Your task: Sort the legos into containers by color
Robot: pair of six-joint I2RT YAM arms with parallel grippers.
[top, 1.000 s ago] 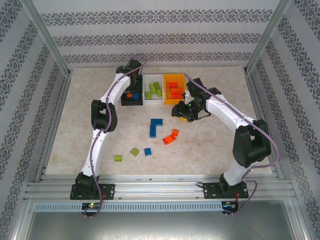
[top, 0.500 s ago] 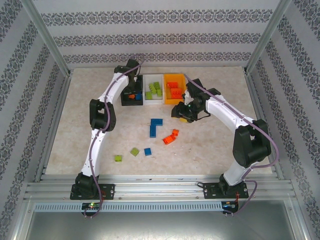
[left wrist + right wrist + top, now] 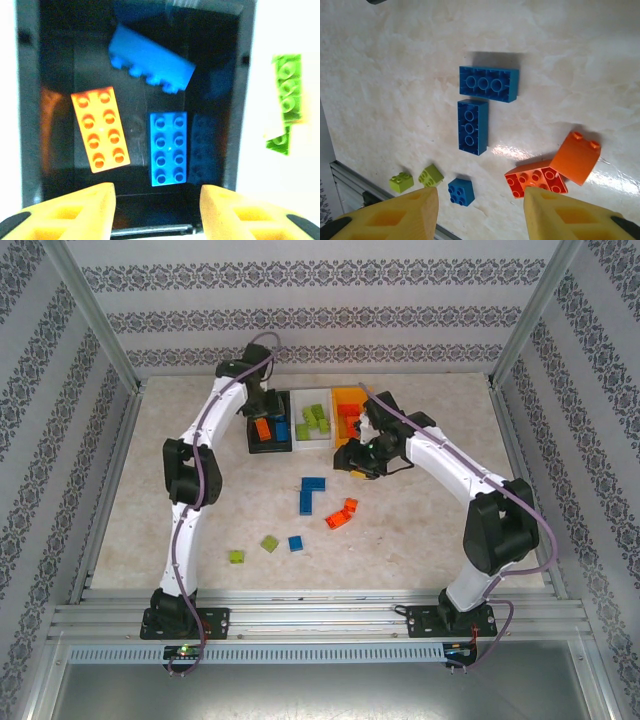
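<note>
Drew the left claw (image 3: 156,200) back over the black open-fronted plastic bin (image 3: 30,100) within the last second, fingers spread, nothing held.

Leaves nearest on the pale marbled worktop (image 3: 400,540), still unsorted: two lime green studded plastic bricks (image 3: 270,543), a small blue brick (image 3: 296,543), two orange-red bricks (image 3: 342,515) touching, and two long blue bricks (image 3: 309,493) in an L. Holds the right claw (image 3: 480,200) released and empty above these, nudged slightly toward the bins. Shows, farther back inside the black bin, an orange-red eight-stud brick (image 3: 100,129) lying flat beside blue bricks (image 3: 169,148); probably misplaced, so likely owed a move to the orange-yellow bin (image 3: 340,392). Keeps lime green pieces in the white bin (image 3: 315,440) between.
</note>
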